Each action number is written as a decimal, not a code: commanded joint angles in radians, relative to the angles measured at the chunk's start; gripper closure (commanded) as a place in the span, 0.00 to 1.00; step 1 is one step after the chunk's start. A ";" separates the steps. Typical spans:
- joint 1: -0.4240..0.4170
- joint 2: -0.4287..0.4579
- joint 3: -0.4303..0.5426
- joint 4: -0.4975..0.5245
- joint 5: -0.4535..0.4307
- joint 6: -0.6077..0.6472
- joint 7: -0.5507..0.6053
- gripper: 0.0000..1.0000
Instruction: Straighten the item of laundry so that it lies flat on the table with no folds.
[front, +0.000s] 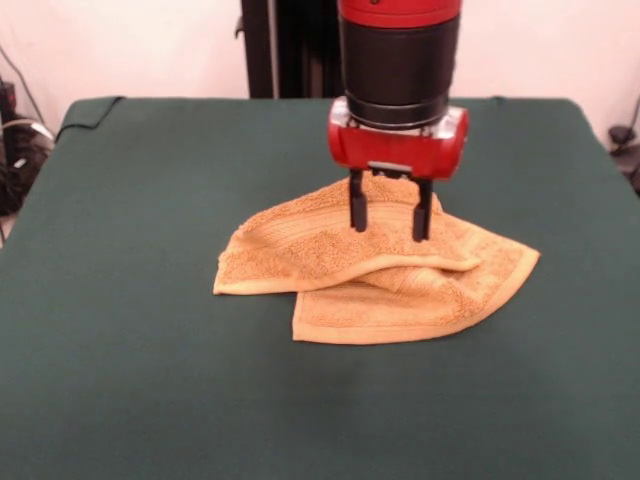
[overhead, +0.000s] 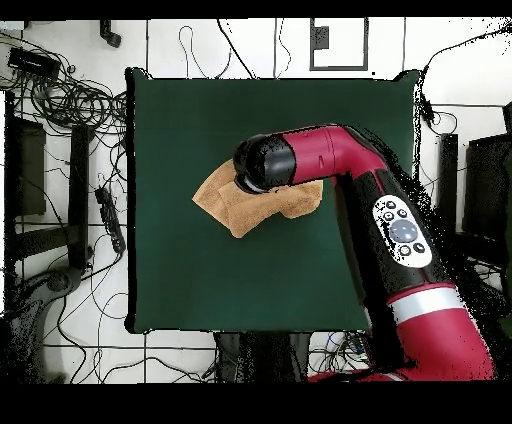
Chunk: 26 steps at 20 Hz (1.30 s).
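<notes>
1. The small orange-tan terry towel (front: 375, 275) lies near the middle of the big dark green cloth-covered worktop (front: 150, 380), and it is far from flat. From the front, one layer is folded over another: a rounded flap crosses on top towards the left, while a lower layer with a woven border band pokes out beneath it at the front and right.
2. From overhead, the towel (overhead: 235, 205) shows as a crumpled, uneven patch, partly hidden under the red and black arm (overhead: 330, 155). No clean square outline anywhere.
3. So I'd judge the job barely begun: the overlap has yet to be opened out and the ridges smoothed.
4. The red gripper (front: 390, 225) hangs directly over the back part of the towel, jaws parted a moderate way with clear space between the two black fingers (front: 357, 208).
5. The jaws hold nothing. Their tips show against the pile; I can't tell whether they touch it.
</notes>
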 joint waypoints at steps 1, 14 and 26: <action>0.067 -0.034 -0.130 0.057 0.057 -0.103 0.273 0.00; 0.226 -0.015 -0.408 0.077 0.313 -0.163 0.606 0.00; 0.323 0.063 -0.491 0.135 0.495 -0.334 0.757 0.00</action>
